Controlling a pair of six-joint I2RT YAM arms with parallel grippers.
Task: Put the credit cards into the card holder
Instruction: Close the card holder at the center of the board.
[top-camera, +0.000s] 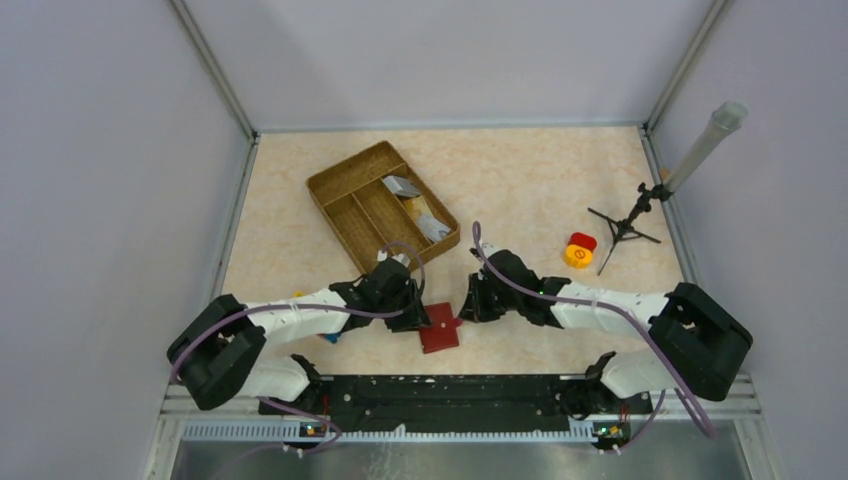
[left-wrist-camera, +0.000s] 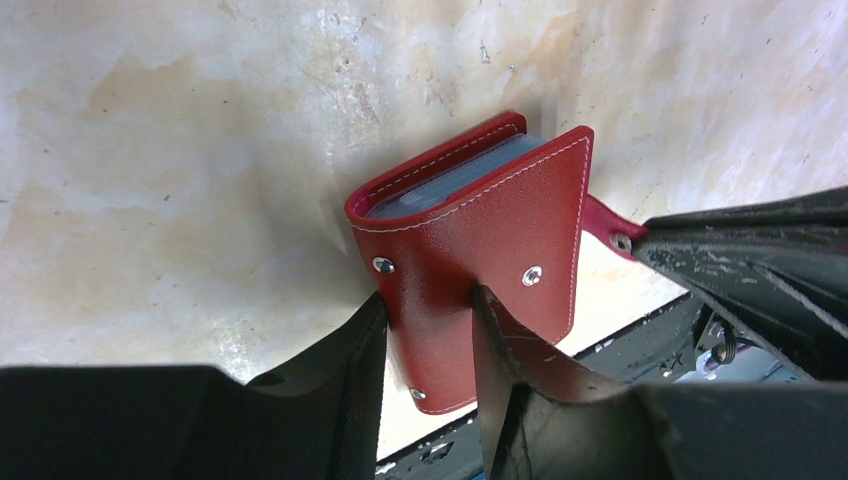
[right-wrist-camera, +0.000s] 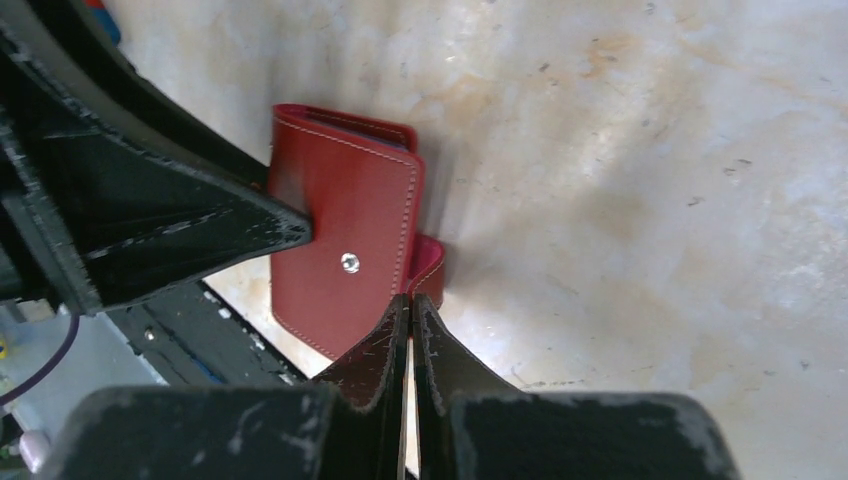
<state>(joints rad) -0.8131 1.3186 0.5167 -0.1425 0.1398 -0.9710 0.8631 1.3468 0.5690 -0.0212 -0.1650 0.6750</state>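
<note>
"Red is all I make out at the lower centre. How do the arms sit?"

"Both reach inward from the bottom corners, forearms low over the table (top-camera: 520, 170). The left arm (top-camera: 290, 315) comes from the lower left and the right arm (top-camera: 600, 305) from the lower right. Their wrists bend down and meet at the card holder (top-camera: 440, 332)."

"The left tool (left-wrist-camera: 428, 300)?"

"Its fingers stand apart, one on each side of the holder's near part. Whether they squeeze it, I cannot tell."

"The right tool (right-wrist-camera: 412, 300)?"

"Fingers pressed together, only a slit between them, with the end of the holder's strap (left-wrist-camera: 603, 220) caught at the tips."

"What is hidden?"

"From above, the left tool covers the holder's upper left corner. A small blue thing (top-camera: 329, 338) peeks from under the left forearm, too covered to name. In the wrist views the fingers cut off the holder's near edge."

"How does the holder look?"

"Red, with white stitching and metal studs, down at the table between the two tools. Whether it lies flat or is tipped up, I cannot tell. The covers gape at one end, and grey-blue layers show between them. Sleeves or cards, I cannot say."

"The credit cards (top-camera: 403, 186)?"

"Well apart from it, in the upper centre. They lie in the right-hand compartments of a woven tray (top-camera: 345, 163), a grey one with paler ones below it."
</note>
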